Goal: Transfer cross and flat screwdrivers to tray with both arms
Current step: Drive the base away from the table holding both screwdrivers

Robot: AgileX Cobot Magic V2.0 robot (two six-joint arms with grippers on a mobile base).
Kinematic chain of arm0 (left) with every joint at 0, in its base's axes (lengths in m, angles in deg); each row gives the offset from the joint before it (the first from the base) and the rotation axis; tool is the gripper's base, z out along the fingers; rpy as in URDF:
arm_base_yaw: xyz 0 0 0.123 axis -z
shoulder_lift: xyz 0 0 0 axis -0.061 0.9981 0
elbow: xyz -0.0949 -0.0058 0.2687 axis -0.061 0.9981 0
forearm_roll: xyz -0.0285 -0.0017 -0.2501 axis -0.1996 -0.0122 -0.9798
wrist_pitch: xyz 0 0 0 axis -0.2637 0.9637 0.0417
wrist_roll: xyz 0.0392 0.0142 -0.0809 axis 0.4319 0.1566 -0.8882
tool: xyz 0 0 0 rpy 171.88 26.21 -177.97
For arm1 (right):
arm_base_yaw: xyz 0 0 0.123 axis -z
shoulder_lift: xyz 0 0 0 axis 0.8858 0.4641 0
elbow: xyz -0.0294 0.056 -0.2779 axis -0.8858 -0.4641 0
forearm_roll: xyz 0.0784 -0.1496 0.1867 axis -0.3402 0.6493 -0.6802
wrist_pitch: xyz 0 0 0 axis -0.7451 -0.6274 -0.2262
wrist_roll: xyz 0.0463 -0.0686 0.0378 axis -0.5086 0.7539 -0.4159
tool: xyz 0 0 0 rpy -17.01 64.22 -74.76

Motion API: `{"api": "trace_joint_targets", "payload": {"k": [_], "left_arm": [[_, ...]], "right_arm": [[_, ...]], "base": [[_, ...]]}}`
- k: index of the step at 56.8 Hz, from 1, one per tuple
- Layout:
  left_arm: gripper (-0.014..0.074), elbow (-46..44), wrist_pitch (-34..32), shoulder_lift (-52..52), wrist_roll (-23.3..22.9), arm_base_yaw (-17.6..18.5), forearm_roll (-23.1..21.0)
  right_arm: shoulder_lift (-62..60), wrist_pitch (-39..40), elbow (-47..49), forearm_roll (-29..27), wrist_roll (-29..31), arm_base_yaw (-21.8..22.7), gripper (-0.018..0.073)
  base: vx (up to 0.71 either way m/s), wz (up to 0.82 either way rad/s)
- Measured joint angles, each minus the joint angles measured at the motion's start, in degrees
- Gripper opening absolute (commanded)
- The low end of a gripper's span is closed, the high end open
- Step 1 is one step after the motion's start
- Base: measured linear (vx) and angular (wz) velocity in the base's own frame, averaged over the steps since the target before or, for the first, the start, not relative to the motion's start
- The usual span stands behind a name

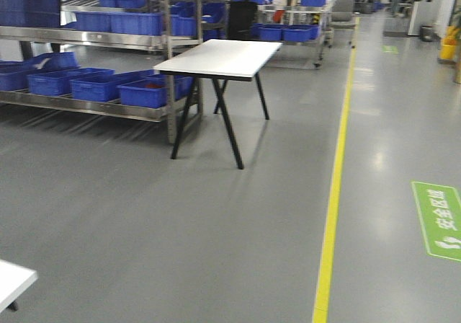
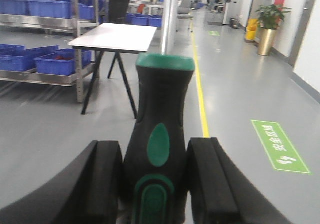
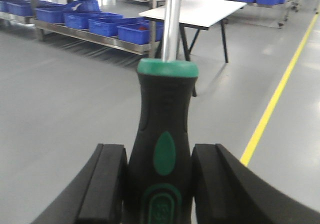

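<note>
Left wrist view: first screwdriver [image 2: 160, 104] sits dead centre in the left gripper [image 2: 156, 189], its black handle with green oval and green collar squeezed between the two black fingers [image 2: 106, 179], one pad against each side of the lower handle. The steel shaft runs straight out ahead of the gripper and leaves the top of the picture, so the tip type can't be told. The jaws are part-way closed, clamped on the handle, with no gap showing either side. Right wrist view is the same: second screwdriver [image 3: 165, 109] is held in the right gripper [image 3: 160, 189], handle pinched between both fingers [image 3: 110, 184], green collar ahead of the pads, shaft pointing forward and cut off at the top edge. Both tools are up in the air, with grey floor [image 1: 180, 229] well beyond them. Far ahead of both grippers stands a white table [image 1: 220, 56] on black legs, next to a metal rack [image 1: 86, 99] holding blue bins [image 1: 101, 85]. A yellow line [image 1: 333, 193] runs along the floor to the right of the table, with a green floor sign [image 1: 438, 218] further right. Neither gripper shows in the front view; a white table corner [image 1: 11, 280] pokes in at its bottom left.
</note>
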Motion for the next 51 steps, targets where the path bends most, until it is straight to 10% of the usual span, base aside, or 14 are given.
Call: {"api": "trace_joint_targets", "payload": {"k": [51], "left_arm": [[0.0003, 0.0, 0.0, 0.0, 0.0, 0.0, -0.06]], "right_arm": [[0.0, 0.0, 0.0, 0.0, 0.0, 0.0, -0.0008]], "base": [[0.26, -0.31]]}}
